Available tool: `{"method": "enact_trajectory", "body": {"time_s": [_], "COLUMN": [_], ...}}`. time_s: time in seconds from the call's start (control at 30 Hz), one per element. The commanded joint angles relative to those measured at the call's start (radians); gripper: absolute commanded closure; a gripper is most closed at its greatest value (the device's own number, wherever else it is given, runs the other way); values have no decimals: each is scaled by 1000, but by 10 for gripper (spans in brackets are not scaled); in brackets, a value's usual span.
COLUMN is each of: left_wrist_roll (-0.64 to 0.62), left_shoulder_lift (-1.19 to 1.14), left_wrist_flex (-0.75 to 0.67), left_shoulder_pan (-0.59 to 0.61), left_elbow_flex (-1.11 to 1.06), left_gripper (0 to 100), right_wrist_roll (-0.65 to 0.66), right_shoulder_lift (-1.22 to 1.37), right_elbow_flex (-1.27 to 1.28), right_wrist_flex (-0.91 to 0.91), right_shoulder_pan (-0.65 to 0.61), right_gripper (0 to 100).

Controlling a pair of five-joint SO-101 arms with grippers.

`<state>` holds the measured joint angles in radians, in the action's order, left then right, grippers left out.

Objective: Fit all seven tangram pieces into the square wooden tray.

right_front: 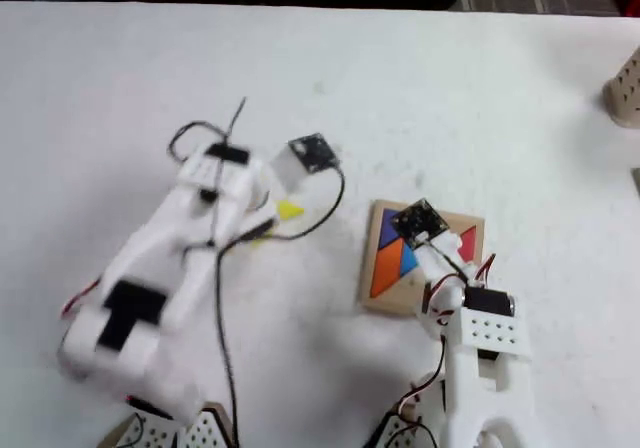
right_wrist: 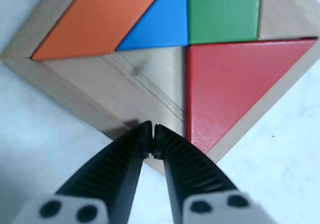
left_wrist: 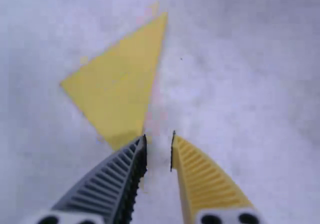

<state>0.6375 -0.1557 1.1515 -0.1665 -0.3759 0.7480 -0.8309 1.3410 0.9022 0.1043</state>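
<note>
A yellow triangle [left_wrist: 117, 86] lies flat on the white table [right_front: 420, 98], just beyond my left gripper [left_wrist: 158, 136], whose grey and yellow fingers stand a little open with nothing between them. From above, that triangle [right_front: 289, 209] sits left of the square wooden tray [right_front: 473, 220]. The tray [right_wrist: 65, 81] holds an orange parallelogram [right_wrist: 100, 16], a blue triangle [right_wrist: 160, 26], a green square [right_wrist: 224, 11] and a red triangle [right_wrist: 232, 86], with bare wood beside them. A purple piece [right_front: 387, 228] lies in it too. My right gripper [right_wrist: 152, 133] is shut and empty over the tray's near corner.
A beige perforated object [right_front: 625, 90] stands at the table's right edge. Black cables [right_front: 225, 308] trail from the left arm across the table. The arm bases [right_front: 180, 430] sit along the front edge.
</note>
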Motion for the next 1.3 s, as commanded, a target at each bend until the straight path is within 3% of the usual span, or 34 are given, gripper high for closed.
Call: {"method": "enact_trajectory", "body": {"time_s": [0.0,0.23,0.3,0.5,0.6,0.7,0.83,1.07,1.27], "left_wrist_roll": [-14,-15,-15,6,92,84,20,-114,-391], "left_shoulder_lift": [375,593,590,456,323,151,-84,-318,-318], "left_wrist_flex": [-63,-64,-120,-287,-302,-302,-301,-235,-3], "left_shoulder_pan": [21,96,97,99,93,77,61,45,62], "left_elbow_flex": [-218,-278,-279,-241,-133,17,210,410,422], "left_gripper": [854,809,796,727,696,695,737,986,979], "right_wrist_roll": [9,8,6,6,6,6,6,9,12], "right_shoulder_lift": [-10,-10,-10,-10,-10,-10,-10,-18,-18], "right_elbow_flex": [0,0,0,0,0,0,0,12,14], "right_wrist_flex": [5,5,5,5,5,5,5,5,5], "right_shoulder_pan": [-8,-8,-8,-8,-8,-8,-8,-45,-47], "right_gripper": [982,982,982,982,982,982,982,982,982]}}
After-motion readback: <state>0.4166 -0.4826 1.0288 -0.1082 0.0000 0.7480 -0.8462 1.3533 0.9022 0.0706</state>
